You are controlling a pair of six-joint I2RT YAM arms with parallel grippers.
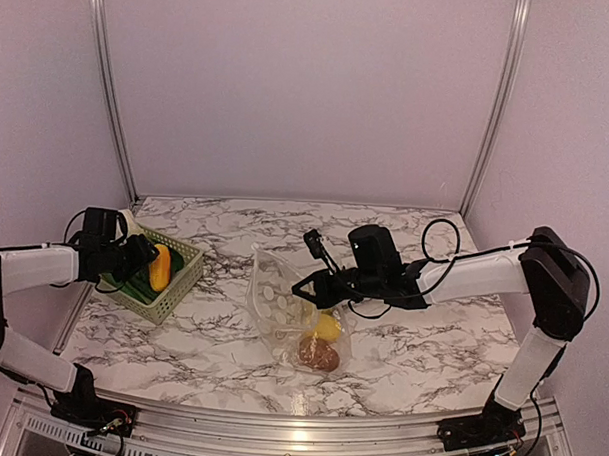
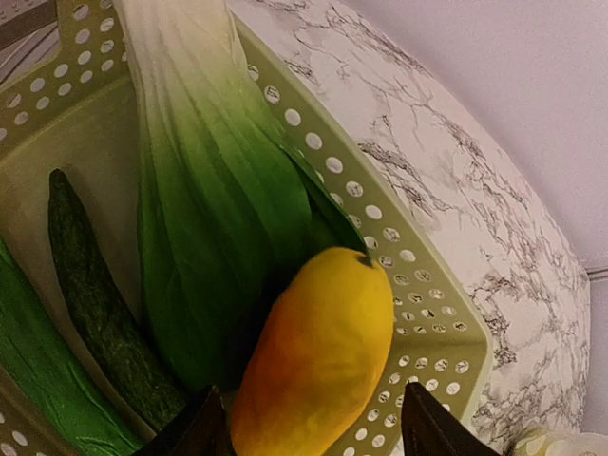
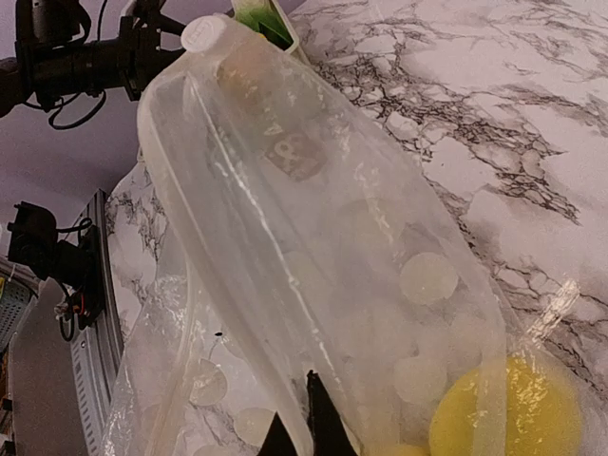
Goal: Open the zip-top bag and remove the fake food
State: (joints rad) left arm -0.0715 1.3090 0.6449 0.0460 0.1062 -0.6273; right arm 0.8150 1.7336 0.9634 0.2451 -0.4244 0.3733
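- Furthest left, the left gripper [image 2: 316, 427] hangs over the pale green basket [image 1: 174, 294], which sits by the left edge of the worktop [image 1: 411, 342]. Its jaws stand apart either side of a yellow-orange toy fruit [image 2: 313, 351], with a gap showing on one side, so nothing is gripped.
- That fruit lies in the basket against a toy leafy green [image 2: 209, 209] and a dark toy cucumber [image 2: 95, 294]. All look like hard, smooth, light plastic, likely to roll or squirt out of a pinch unless taken across the narrow middle.
- Near the middle of the worktop, toward its near edge, stands the zip-top bag [image 1: 272, 305]. Its bottom rests on the surface and its upper part is held up.
- Inside it, a yellow lemon [image 1: 328, 327] and a brown lump [image 1: 319, 356] sit at the bottom, so what little weight there is lies low.
- The bag's film looks thin, limp, crinkly and slippery. It will probably fold rather than push, and a grip on one wall may drag the other wall along.
- The best hold, I judge, is the stiffer lip just beside the zip strip, one wall per gripper. Whether the seal is parted I cannot tell.
- To the right, the right gripper [image 3: 302, 432] is closed, pinching a fold of the bag's wall on the side that faces the worktop's right edge.
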